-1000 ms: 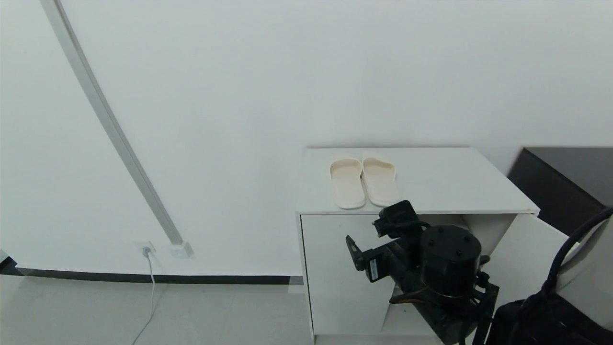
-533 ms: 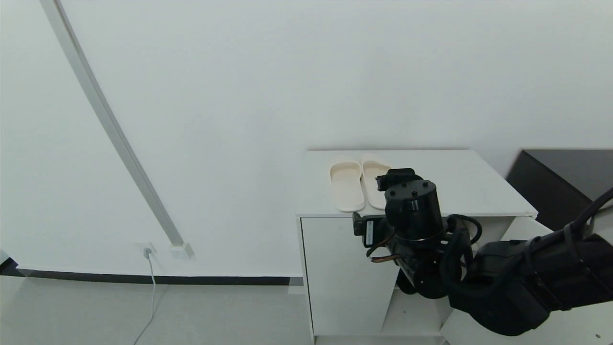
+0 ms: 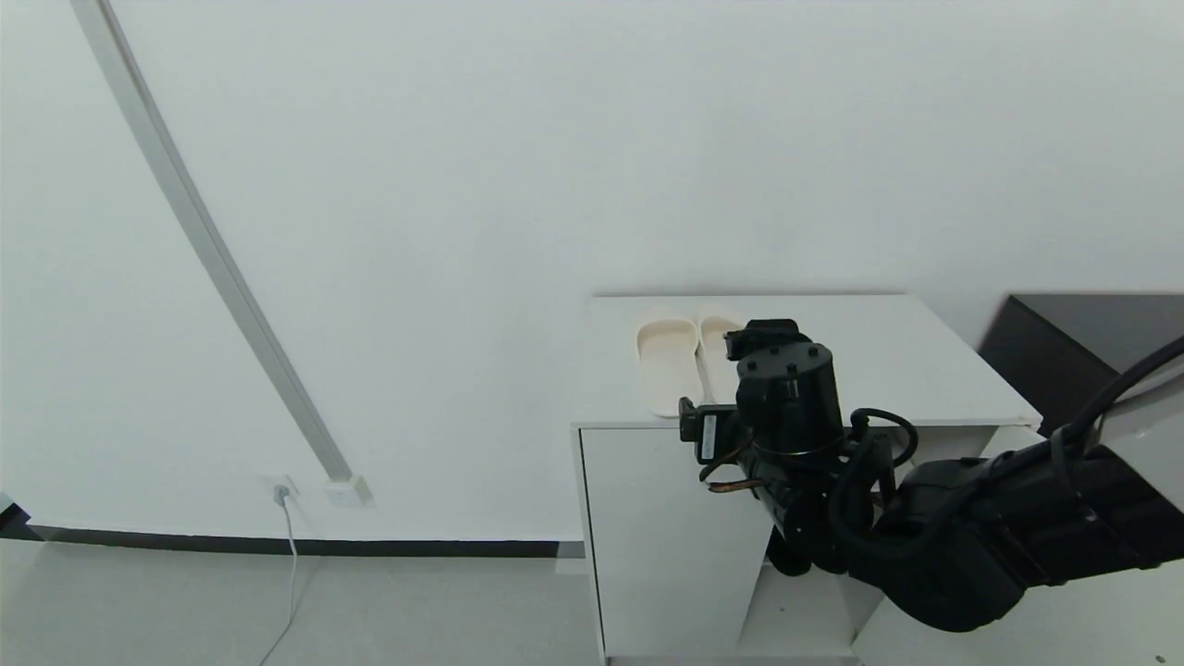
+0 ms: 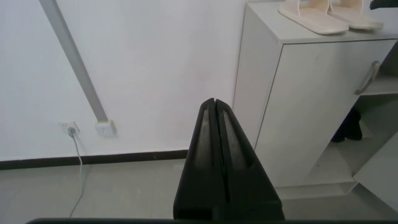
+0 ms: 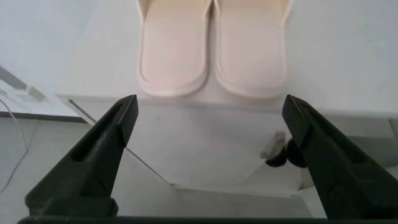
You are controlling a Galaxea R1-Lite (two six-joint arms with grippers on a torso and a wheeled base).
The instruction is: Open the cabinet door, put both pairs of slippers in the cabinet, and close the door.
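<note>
White wall behind cabinet, already opened; slippers paired on its top; right tool spread wide, empty, lined up before them, likely for grasp; left tool closed, empty, held clear.

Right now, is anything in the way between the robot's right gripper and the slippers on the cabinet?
No, nothing visible. The right gripper faces the cream slippers with its jaws open, and only a bare strip of the white cabinet top lies between them.

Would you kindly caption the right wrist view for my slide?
Right gripper, jaws open, faces cream slippers atop the cabinet.
</note>
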